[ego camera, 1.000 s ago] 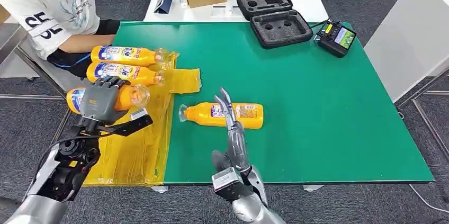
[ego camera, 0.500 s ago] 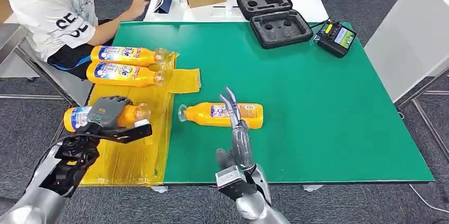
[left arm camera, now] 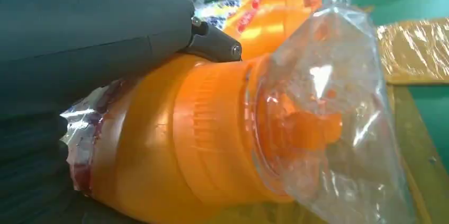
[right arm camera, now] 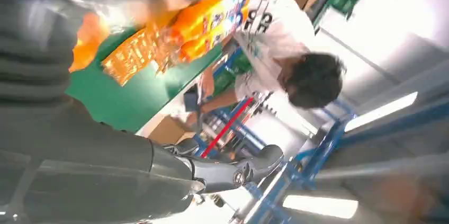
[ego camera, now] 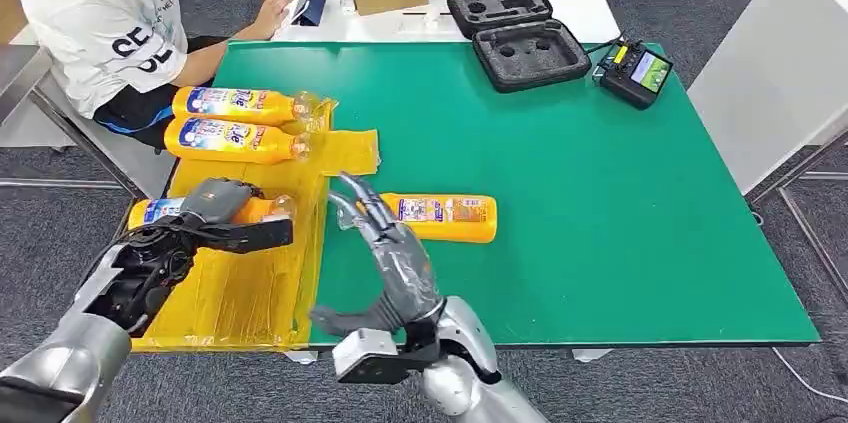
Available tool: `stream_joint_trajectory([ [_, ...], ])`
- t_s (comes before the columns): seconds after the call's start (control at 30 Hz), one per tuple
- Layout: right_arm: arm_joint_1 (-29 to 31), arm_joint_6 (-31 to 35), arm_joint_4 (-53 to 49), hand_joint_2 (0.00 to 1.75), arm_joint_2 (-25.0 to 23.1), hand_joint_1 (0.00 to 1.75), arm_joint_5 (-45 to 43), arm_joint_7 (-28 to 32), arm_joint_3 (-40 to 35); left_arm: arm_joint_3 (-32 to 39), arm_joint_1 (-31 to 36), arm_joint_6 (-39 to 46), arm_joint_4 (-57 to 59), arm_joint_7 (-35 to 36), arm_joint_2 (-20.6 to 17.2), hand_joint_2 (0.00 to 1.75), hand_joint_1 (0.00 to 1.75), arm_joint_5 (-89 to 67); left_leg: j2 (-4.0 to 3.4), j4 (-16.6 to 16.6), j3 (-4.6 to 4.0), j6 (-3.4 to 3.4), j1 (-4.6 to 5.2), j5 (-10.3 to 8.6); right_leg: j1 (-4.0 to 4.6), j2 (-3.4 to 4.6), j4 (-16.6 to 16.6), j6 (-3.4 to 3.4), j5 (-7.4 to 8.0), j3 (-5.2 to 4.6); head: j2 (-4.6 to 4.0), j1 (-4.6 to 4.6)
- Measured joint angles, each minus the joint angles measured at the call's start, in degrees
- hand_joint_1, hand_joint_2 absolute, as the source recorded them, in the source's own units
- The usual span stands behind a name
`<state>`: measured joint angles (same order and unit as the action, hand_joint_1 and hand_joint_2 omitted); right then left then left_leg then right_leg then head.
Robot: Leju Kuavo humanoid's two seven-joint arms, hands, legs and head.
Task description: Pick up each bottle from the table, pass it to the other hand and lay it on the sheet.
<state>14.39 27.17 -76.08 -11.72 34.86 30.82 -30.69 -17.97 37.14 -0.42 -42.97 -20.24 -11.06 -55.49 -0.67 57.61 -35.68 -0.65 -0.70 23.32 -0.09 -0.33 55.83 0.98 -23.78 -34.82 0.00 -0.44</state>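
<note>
Here the left hand [ego camera: 222, 205] grips a bottle [ego camera: 160, 211]; right hand [ego camera: 385, 258] spread.

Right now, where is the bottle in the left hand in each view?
Head view: the held bottle lies low on the yellow sheet, under the left hand.
Left wrist view: its neck fills the centre.
Right wrist view: cannot tell.
Shared landmark: the yellow sheet.

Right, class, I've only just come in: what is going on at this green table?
A humanoid robot is laying orange bottles on a yellow sheet. Its left hand grips one bottle low over the sheet, beside two bottles already lying there. Its right hand hovers open near a fourth bottle on the green table. A seated person works nearby.
</note>
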Motion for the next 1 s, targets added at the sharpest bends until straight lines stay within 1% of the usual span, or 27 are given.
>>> stream_joint_trajectory([
  [0.2,1.7,-1.9,1.0,1.75,-1.5,0.0,1.0,-1.4,-2.3,-1.1,2.2,-2.4,3.8,-0.8,1.4,1.75,1.75,1.0,0.05,0.0,-0.03,0.0,0.01,0.01,0.0,0.0,0.0,0.0,0.0,0.0,0.0,0.02],
  [0.4,2.6,-3.0,2.3,1.75,-2.4,0.0,0.6,-1.6,-3.4,-1.9,2.4,-3.2,5.6,-1.1,1.7,1.75,1.75,1.4,0.06,0.0,-0.02,0.0,0.01,0.01,-0.01,-0.02,0.0,0.0,0.0,0.01,0.0,0.0],
  [0.47,2.8,-3.5,2.7,1.75,-2.6,0.0,0.0,-1.6,-3.4,-2.1,2.4,-3.4,6.1,-0.9,1.7,1.75,1.48,1.1,0.05,0.0,-0.01,0.0,0.01,0.01,0.0,-0.01,0.0,0.0,0.0,0.01,0.0,0.0],
  [0.5,3.0,-3.8,2.9,1.75,-2.8,0.0,-0.3,-1.6,-3.4,-2.3,2.5,-3.5,6.3,-0.7,1.7,1.75,1.22,1.0,0.05,0.0,-0.01,0.0,0.01,0.01,0.0,-0.01,0.0,0.0,0.0,0.01,0.0,0.0],
  [0.53,3.2,-4.0,3.2,1.75,-2.9,0.0,-0.7,-1.5,-3.4,-2.5,2.5,-3.7,6.6,-0.5,1.7,1.75,0.82,0.9,0.05,0.0,-0.01,0.0,0.01,0.01,0.0,-0.01,0.0,0.0,0.0,0.02,0.0,0.02],
  [0.57,3.4,-4.2,3.4,1.75,-2.9,0.0,-1.1,-1.3,-3.5,-2.7,2.6,-4.0,6.8,-0.3,1.7,1.75,0.82,0.7,0.05,0.0,-0.01,0.0,0.01,0.01,0.0,-0.01,0.0,0.0,0.0,0.02,0.0,0.0],
  [0.6,3.7,-4.3,3.7,1.75,-3.1,0.0,-1.4,-1.2,-3.6,-3.0,2.8,-4.4,7.2,-0.1,1.7,1.75,0.35,0.5,0.05,0.0,-0.01,0.0,0.01,0.01,0.0,-0.01,0.0,0.0,0.0,0.03,0.0,0.0],
  [0.63,3.9,-4.4,3.9,1.75,-3.2,0.0,-1.8,-1.0,-3.7,-3.2,3.1,-4.9,7.7,0.1,1.7,1.75,0.07,0.5,0.04,0.0,0.01,0.0,0.01,0.01,0.0,-0.01,0.0,0.0,0.0,0.05,0.0,0.0],
  [0.67,4.2,-4.4,4.2,1.75,-3.4,0.0,-2.0,-1.0,-3.7,-3.4,3.3,-5.2,8.0,0.2,1.7,1.75,0.0,0.4,0.03,0.0,0.04,0.0,0.01,0.01,-0.01,-0.01,0.0,0.0,0.0,0.07,0.0,0.0],
  [0.83,4.9,-4.5,5.1,1.75,-3.8,0.0,-2.8,-1.0,-3.7,-4.1,4.1,-6.9,9.6,0.5,1.7,1.75,0.0,0.0,0.03,0.0,0.1,0.01,-0.01,0.02,0.0,-0.01,0.0,0.0,-0.01,0.15,0.0,0.0],
  [0.87,5.0,-4.5,5.3,1.75,-3.9,0.0,-3.1,-0.9,-3.7,-4.3,4.4,-7.1,10.0,0.5,1.7,0.0,0.0,0.0,0.03,0.0,0.13,0.01,-0.01,0.02,0.0,-0.01,0.0,0.0,0.0,0.18,0.0,0.0],
  [1.0,5.3,-4.4,5.9,1.75,-4.0,0.0,-3.4,-0.9,-3.7,-4.5,4.8,-7.2,11.0,0.8,1.6,0.0,0.0,1.7,0.04,0.0,0.23,0.01,-0.01,0.02,0.0,-0.01,0.0,0.0,-0.01,0.27,0.0,0.0],
])
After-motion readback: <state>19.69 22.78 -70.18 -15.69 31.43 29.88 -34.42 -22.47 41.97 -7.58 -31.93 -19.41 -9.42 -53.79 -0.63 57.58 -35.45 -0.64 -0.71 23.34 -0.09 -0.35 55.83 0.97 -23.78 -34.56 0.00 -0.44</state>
